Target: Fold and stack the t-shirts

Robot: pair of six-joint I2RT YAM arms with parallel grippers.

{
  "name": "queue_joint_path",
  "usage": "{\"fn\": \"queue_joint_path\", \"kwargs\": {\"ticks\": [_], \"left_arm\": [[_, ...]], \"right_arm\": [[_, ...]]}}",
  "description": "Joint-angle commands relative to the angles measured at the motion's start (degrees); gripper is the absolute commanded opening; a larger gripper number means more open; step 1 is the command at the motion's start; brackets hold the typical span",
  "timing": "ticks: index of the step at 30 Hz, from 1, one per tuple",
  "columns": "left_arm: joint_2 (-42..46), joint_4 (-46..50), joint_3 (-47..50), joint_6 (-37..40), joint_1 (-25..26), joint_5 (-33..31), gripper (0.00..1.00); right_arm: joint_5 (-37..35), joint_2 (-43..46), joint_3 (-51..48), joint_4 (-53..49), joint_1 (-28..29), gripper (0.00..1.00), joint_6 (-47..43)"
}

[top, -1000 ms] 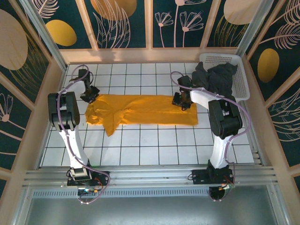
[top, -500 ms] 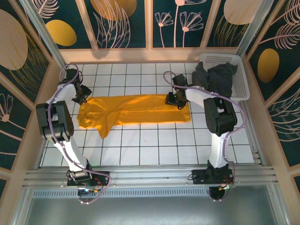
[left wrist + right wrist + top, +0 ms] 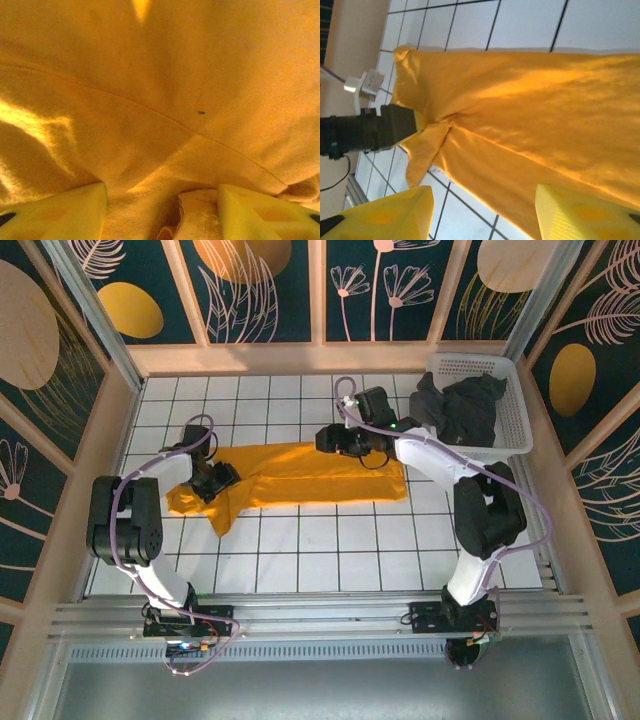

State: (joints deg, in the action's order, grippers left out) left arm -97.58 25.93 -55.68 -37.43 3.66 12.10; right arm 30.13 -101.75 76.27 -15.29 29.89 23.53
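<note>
Orange-yellow soft cloth t-shirt (image 3: 310, 472) is laid out as a long, roughly folded band on the white tiled surface (image 3: 330, 540), with a sleeve flap trailing toward the near side at its left end. The left gripper (image 3: 220, 480) is pressed low over that end, jaws parted, bunched cloth lying loose between them. The right gripper (image 3: 328, 439) is held over the far edge near the middle, jaws wide and empty. The dark charcoal grey t-shirt (image 3: 460, 405) is heaped in the white plastic lattice basket (image 3: 517, 420). For a clean fold, the stray sleeve should probably be tucked in first, and all layers pinched at matching edges so the band is not skewed
</note>
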Motion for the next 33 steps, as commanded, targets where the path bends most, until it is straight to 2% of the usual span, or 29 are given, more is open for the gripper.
{"fn": "queue_joint_path", "kwargs": {"ticks": [1, 8, 16, 21, 28, 33], "left_arm": [[2.35, -2.38, 1.94, 2.14, 0.24, 2.91, 0.59], [4.70, -2.44, 1.37, 1.09, 0.91, 0.75, 0.57], [3.24, -5.22, 2.50, 1.37, 2.38, 3.54, 0.57], [2.52, -7.29, 3.71, 1.55, 2.83, 4.01, 0.46], [3.30, -7.65, 4.28, 1.37, 3.91, 5.22, 0.38], [4.83, -7.83, 5.56, -0.26, 7.60, 6.78, 0.35]], "right_arm": [[2.14, 1.12, -2.15, 1.73, 0.95, 0.57, 2.57], [1.78, 1.22, -3.05, 2.10, 1.05, 0.57, 3.10], [1.60, 1.11, -3.41, 2.20, 1.05, 0.56, 3.37], [1.77, 1.32, -3.23, 2.19, 1.08, 0.56, 3.59], [1.86, 1.43, -3.23, 1.87, 1.05, 0.56, 3.32], [1.77, 1.31, -3.33, 1.84, 1.03, 0.56, 3.28]]}}
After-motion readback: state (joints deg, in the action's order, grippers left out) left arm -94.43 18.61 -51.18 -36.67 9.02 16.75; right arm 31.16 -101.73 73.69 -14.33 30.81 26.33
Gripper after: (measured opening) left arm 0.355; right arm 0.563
